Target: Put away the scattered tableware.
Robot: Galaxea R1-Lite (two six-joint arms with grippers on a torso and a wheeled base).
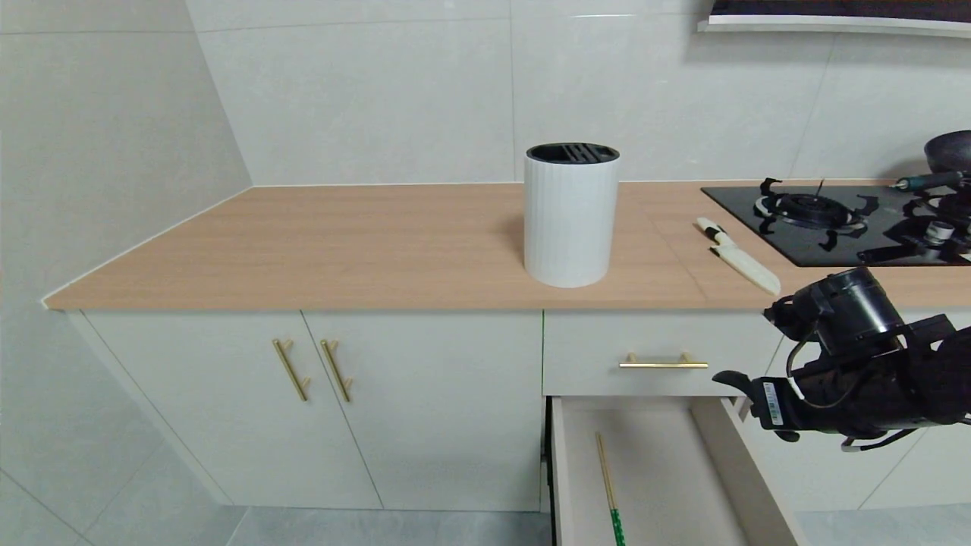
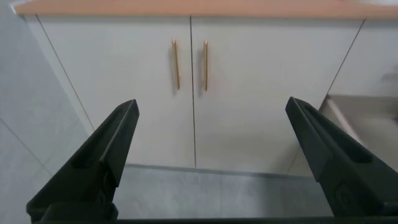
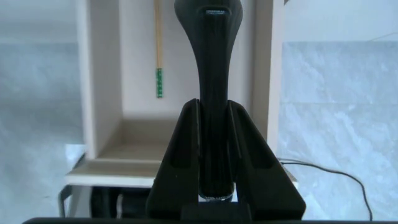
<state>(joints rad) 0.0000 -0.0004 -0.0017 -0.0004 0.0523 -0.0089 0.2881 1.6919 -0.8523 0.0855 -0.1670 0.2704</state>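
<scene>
My right gripper [image 1: 762, 409] hangs in front of the cabinets at the right, above the right side of the open drawer [image 1: 713, 455]. It is shut on a slim black utensil [image 3: 208, 43], whose wider end [image 1: 730, 377] pokes out past the fingers [image 3: 180, 149]. A pair of wooden chopsticks with green tips [image 1: 607, 478] lies in the drawer. A white-bladed knife [image 1: 740, 256] lies on the countertop near the stove. My left gripper [image 2: 211, 106] is open and empty, facing the cabinet doors.
A white ribbed holder with a black slotted top [image 1: 570, 216] stands mid-counter. A black gas hob [image 1: 827, 220] with a pan is at the right. A shut drawer with a gold handle [image 1: 663, 364] sits above the open one. Double doors [image 2: 189, 62] are at the left.
</scene>
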